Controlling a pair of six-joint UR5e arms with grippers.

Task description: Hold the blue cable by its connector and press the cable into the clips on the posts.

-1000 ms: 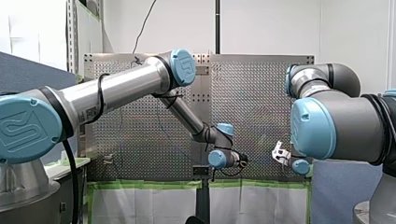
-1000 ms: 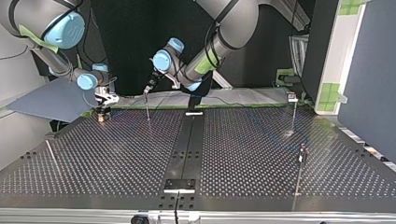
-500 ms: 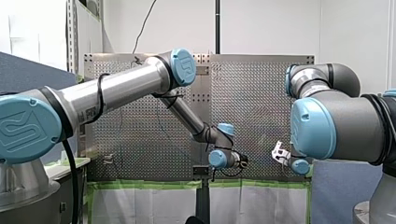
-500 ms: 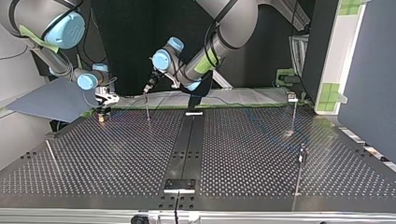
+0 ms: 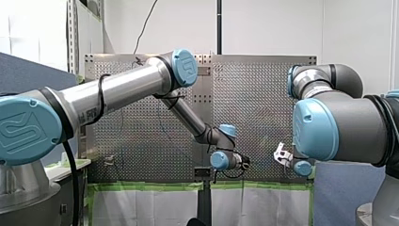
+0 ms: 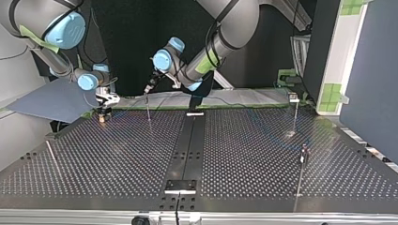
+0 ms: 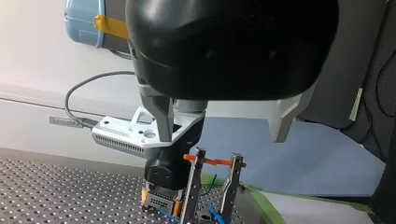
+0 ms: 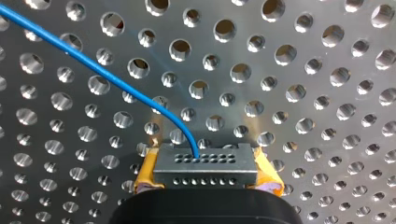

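At the top view's left, my right pincer (image 6: pixel 103 109) hangs low over the back of the table (image 6: pixel 234 154), clamped on the connector (image 8: pixel 205 164). In its wrist view the grey block, with its rows of small holes, sits squarely between the yellow pads (image 8: pixel 145 176), close above the perforated plate. I judge that the right place to take hold: the block looks hard and flat-sided and should not crush or twist. The blue cable (image 8: pixel 100 72) leaving its face is a single thin wire that arcs away to one side. It looks very light and limp enough to bend wherever it is led, yet springy, so it will likely need tension to lie straight. A hard pull could strain the joint where wire meets block. Further right, my left pincer (image 6: pixel 149 89) hovers at the top of a thin post (image 6: pixel 149 111); its wrist view shows its metal fingers (image 7: pixel 161 119) spread wide with nothing between them. Well to the right stand two more posts (image 6: pixel 295 112), with a thin blue wire running across towards them. As for writing, the blue joint caps (image 5: pixel 21 132) in the front view carry a moulded emblem I cannot read as letters. Neither connector nor cable shows a legible label.
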